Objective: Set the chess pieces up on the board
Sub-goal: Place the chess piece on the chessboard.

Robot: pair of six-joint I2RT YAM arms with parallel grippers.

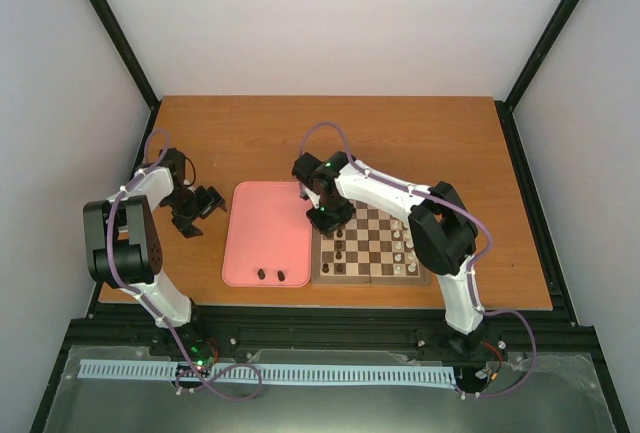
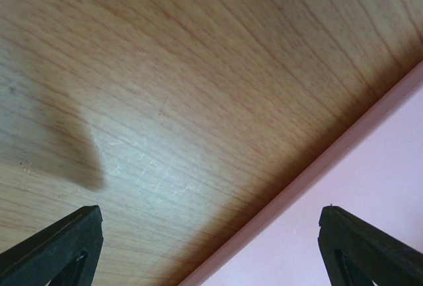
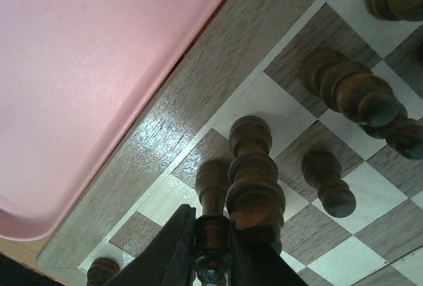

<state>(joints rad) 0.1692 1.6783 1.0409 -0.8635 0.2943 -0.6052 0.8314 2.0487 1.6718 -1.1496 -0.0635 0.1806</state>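
Jaws of the right gripper [image 3: 210,254] pinch one dark chess piece [image 3: 211,233] at the middle of the left edge of the board [image 3: 198,94]; left gripper [image 2: 211,246] gapes empty. Two dark chess pieces [image 1: 262,274] lie in the pink tray [image 1: 265,223].

Pale walls [image 1: 330,13], wooden table [image 1: 400,133] — black corner posts [image 1: 112,28]
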